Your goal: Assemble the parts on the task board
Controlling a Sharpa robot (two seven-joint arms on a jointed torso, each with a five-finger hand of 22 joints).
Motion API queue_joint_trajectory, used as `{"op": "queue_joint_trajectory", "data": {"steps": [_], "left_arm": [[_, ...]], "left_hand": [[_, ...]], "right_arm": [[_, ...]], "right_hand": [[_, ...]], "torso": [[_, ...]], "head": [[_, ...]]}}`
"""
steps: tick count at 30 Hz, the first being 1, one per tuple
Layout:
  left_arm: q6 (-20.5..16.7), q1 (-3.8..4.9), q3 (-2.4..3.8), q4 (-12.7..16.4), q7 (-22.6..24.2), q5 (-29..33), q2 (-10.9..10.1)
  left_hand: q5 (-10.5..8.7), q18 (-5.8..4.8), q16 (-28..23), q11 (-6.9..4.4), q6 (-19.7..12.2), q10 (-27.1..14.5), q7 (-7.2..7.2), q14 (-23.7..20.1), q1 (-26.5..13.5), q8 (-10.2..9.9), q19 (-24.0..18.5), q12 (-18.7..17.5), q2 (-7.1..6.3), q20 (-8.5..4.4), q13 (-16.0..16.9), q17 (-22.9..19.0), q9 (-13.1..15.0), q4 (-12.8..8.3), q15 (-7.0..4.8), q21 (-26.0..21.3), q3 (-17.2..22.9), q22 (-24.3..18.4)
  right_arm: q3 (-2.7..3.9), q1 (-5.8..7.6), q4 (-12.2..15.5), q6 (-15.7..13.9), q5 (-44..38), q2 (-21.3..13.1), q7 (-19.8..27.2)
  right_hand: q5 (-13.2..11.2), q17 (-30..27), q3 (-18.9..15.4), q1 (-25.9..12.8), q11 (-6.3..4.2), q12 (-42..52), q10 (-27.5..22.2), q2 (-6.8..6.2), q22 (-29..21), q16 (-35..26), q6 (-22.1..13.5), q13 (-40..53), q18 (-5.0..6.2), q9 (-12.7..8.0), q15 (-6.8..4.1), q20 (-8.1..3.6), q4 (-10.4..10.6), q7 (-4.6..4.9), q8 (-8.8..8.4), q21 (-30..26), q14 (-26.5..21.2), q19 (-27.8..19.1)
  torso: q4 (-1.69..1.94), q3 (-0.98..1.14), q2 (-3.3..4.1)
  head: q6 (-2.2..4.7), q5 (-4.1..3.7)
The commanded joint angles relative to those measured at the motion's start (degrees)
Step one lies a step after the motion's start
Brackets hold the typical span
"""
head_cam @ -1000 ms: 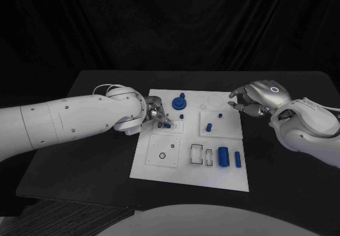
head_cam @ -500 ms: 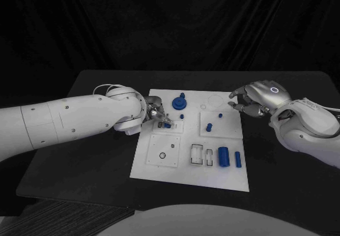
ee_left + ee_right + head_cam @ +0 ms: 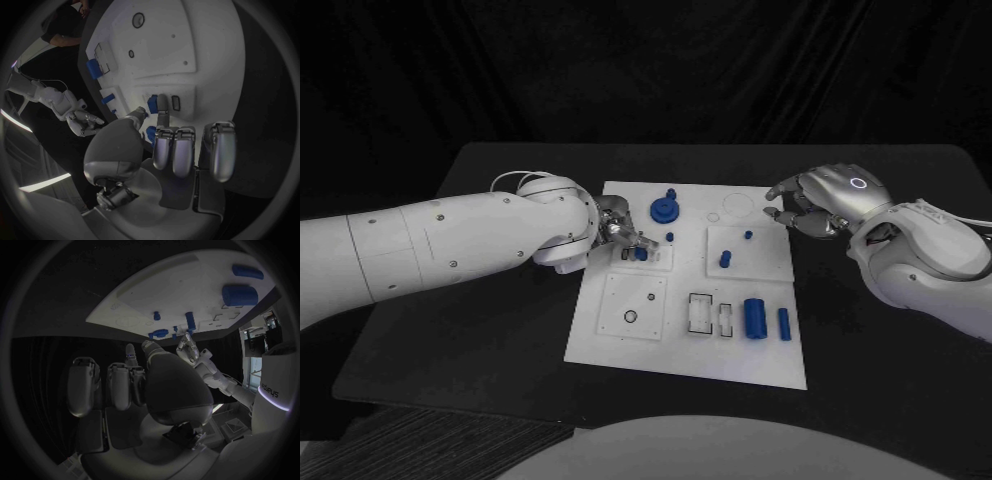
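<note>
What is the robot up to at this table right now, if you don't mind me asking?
It is assembling small blue parts on the white task board. The left hand is down at a small square plate near the board's left edge, fingertips on a small blue part there. The right hand hangs by the board's far right corner, fingers curled, holding nothing visible. A round blue knob, several pegs and two blue cylinders sit elsewhere on the board.

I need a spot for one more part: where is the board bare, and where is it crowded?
Bare: the task board strip nearest the robot. Crowded: around the left hand on a small blue part, and near the right hand.
</note>
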Motion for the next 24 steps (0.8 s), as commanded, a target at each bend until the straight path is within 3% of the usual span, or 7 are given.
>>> {"op": "queue_joint_trajectory", "data": {"steps": [1, 6, 8, 18, 24], "left_arm": [[1.68, -0.43, -0.25, -0.28, -0.79, -0.05, 0.17], [1.71, -0.46, -0.25, -0.53, -0.56, -0.05, 0.26], [1.64, -0.48, -0.25, -0.57, -0.37, -0.05, 0.28], [0.57, -0.53, -0.25, -0.64, 0.91, -0.05, 0.48], [-0.02, -0.54, -0.25, -0.62, 1.38, -0.05, 0.39]], "left_hand": [[-0.40, 0.71, 0.15, 0.08, 0.58, 5.86, -0.03, 5.94, -0.95, 0.03, 0.79, -0.14, -0.02, 0.08, 14.91, 15.07, 0.25, 0.69, 0.19, -0.32, -1.41, 10.85], [-0.63, 0.73, 0.15, -0.16, 1.38, 5.84, -0.34, 5.94, -1.42, 0.96, 0.77, -0.17, -0.17, -0.06, 14.89, 15.07, 1.56, 2.09, 0.02, -0.45, -3.70, 10.87], [-0.64, 0.74, 0.15, -0.35, 1.16, 5.84, -0.53, 5.94, -0.97, 2.20, 0.77, -0.17, 0.12, -0.22, 14.89, 15.07, 3.31, 2.57, -0.11, -0.53, -4.91, 10.90], [-0.61, 0.65, 0.15, -1.42, -1.47, 6.03, -1.82, 5.94, 1.78, 12.08, 1.13, 0.18, 2.39, -1.05, 15.08, 15.07, 17.73, 2.87, -1.02, -0.51, -10.87, 11.41], [-0.60, 0.65, 0.15, -1.42, -2.57, 6.04, -1.88, 5.94, 2.22, 13.09, 1.17, 0.18, 2.81, -1.14, 15.08, 15.07, 19.88, 2.83, -1.07, -0.54, -11.66, 11.48]], "right_arm": [[0.04, -0.14, 0.07, 0.25, -0.19, -0.02, -1.13], [0.04, -0.15, -0.01, 0.29, -0.18, 0.00, -1.14], [0.04, -0.17, -0.03, 0.31, -0.18, 0.03, -1.14], [0.04, -0.34, -0.14, 0.32, -0.18, 0.17, -1.12], [0.04, -0.38, -0.20, 0.32, -0.18, 0.19, -1.17]], "right_hand": [[0.17, 3.15, 0.43, 0.51, 0.20, -0.30, 4.16, -0.02, 11.77, -0.22, 0.35, 11.82, 0.71, -0.09, 0.13, 0.03, 0.04, 0.09, -0.18, -0.29, 3.91, 1.90], [0.22, 3.05, 0.55, 0.48, 0.21, -0.42, 4.08, -0.07, 11.75, -0.28, 0.42, 11.68, 0.73, -0.14, 0.13, 0.04, 0.03, 0.10, -0.20, -0.35, 3.89, 1.88], [0.22, 3.05, 0.55, 0.48, 0.21, -0.42, 4.08, -0.07, 11.75, -0.28, 0.42, 11.68, 0.73, -0.14, 0.13, 0.04, 0.03, 0.10, -0.20, -0.35, 3.89, 1.88], [0.22, 3.05, 0.55, 0.48, 0.21, -0.42, 4.08, -0.07, 11.75, -0.28, 0.42, 11.68, 0.73, -0.14, 0.13, 0.04, 0.03, 0.10, -0.20, -0.35, 3.89, 1.88], [0.23, 3.02, 0.58, 0.48, 0.21, -0.44, 4.07, -0.08, 11.74, -0.29, 0.46, 11.66, 0.74, -0.14, 0.13, 0.04, 0.03, 0.10, -0.19, -0.41, 3.89, 1.86]], "torso": [[0.04, 0.01, 0.01], [0.00, 0.06, 0.03], [0.01, 0.06, 0.02], [0.04, 0.00, -0.03], [0.03, 0.00, 0.00]], "head": [[-0.01, -0.15], [-0.01, -0.06], [-0.01, -0.03], [-0.01, -0.07], [-0.01, -0.05]]}}
